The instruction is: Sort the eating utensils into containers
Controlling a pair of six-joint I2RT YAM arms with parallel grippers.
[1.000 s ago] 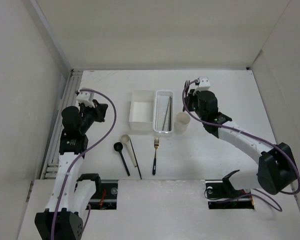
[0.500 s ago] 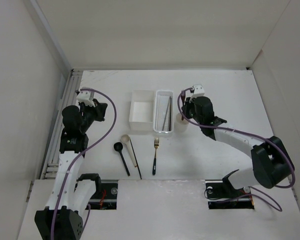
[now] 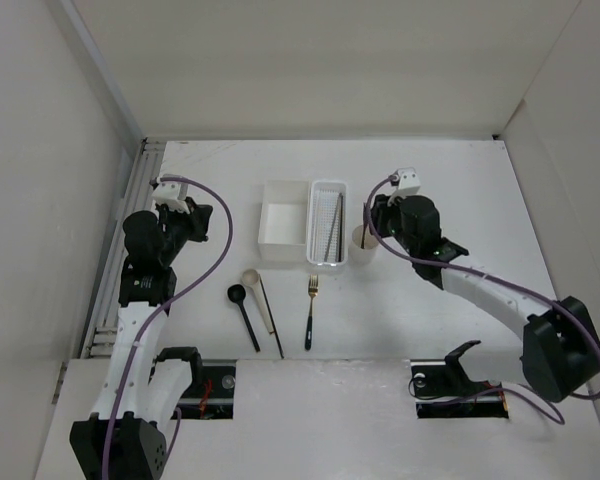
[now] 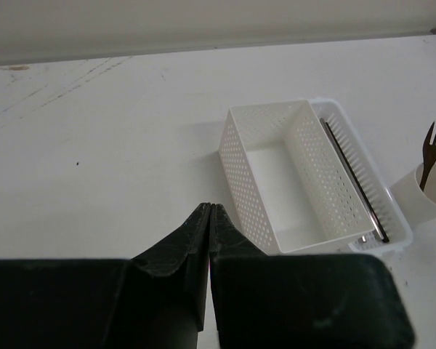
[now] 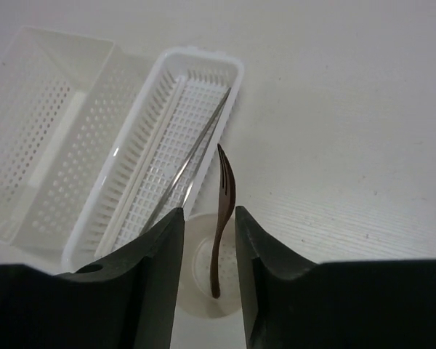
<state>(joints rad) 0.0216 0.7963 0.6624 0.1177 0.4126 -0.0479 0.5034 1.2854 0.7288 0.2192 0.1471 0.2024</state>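
My right gripper (image 3: pixel 373 230) (image 5: pixel 208 214) is open right above the round cream cup (image 3: pixel 363 245) (image 5: pixel 196 273). A small brown fork (image 5: pixel 224 211) stands in the cup, tines up, between my fingers with a gap on each side. It also shows in the left wrist view (image 4: pixel 430 149). Thin metal chopsticks (image 3: pixel 332 230) (image 5: pixel 189 163) lie in the narrow perforated basket (image 3: pixel 327 262) (image 5: pixel 142 123). The square box (image 3: pixel 283 245) is empty. A black spoon (image 3: pixel 244 315), a beige spoon (image 3: pixel 258 295), a black chopstick (image 3: pixel 273 322) and a gold fork with black handle (image 3: pixel 310 310) lie on the table. My left gripper (image 3: pixel 202 222) (image 4: pixel 209 207) is shut and empty.
The box and the basket stand side by side at the table's middle back, with the cup just right of the basket. White walls enclose the table on the left, back and right. The loose utensils lie in front of the box and basket.
My right gripper dipped toward the cup and has drawn back a little to the right. The left arm has not moved.
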